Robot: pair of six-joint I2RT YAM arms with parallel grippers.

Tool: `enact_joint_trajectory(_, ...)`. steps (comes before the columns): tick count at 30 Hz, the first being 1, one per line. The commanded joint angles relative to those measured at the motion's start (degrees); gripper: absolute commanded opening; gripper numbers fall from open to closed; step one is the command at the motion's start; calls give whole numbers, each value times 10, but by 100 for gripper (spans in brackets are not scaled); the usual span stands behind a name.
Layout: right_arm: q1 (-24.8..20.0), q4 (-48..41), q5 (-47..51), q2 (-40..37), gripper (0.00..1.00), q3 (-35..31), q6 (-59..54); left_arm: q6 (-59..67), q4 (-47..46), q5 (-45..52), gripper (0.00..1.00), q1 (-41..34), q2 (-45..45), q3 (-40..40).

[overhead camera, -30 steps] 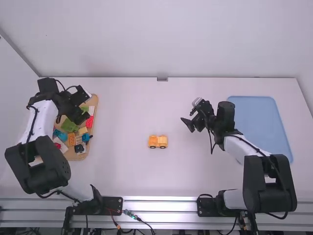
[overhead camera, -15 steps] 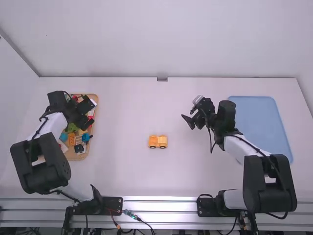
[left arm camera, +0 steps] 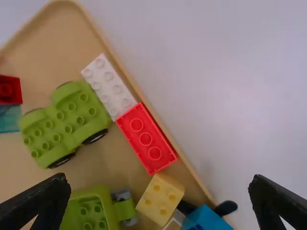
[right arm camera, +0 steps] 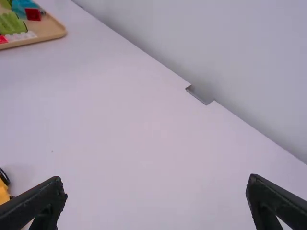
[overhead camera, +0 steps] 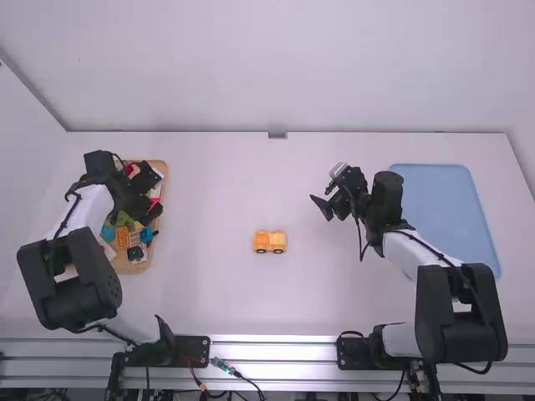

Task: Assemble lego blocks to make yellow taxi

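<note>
Over white table (overhead camera: 226, 292), holds left gripper (overhead camera: 157, 194) agape at ten o'clock from yellow Lego vehicle (overhead camera: 269, 241), right gripper (overhead camera: 323, 193) agape at two.

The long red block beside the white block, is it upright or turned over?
Turned over: the red block shows its underside, three round tubes inside a rim, whereas the white block shows rows of studs.

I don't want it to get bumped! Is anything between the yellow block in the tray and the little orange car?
Yes, the raised rim of the tray. A blue block sits close beside the yellow block too. Past the rim, nothing visible blocks the way to the orange car.
</note>
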Motion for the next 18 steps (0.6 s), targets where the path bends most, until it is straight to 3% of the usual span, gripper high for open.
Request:
enact_joint_trajectory(1,2,-2,-2,-11,99,-3,1,69,-15,38,99,18,-5,28)
enact_joint_trajectory(8,17,0,0,-11,99,-3,5,88,-17,95,99,69,13,56)
enact_joint_trajectory(13,19,1,-2,-11,99,-3,5,106,-56,58,99,64,39,69)
enact_joint_trajectory(18,18,1,-2,-11,99,-3,3,151,-65,99,99,59,64,79)
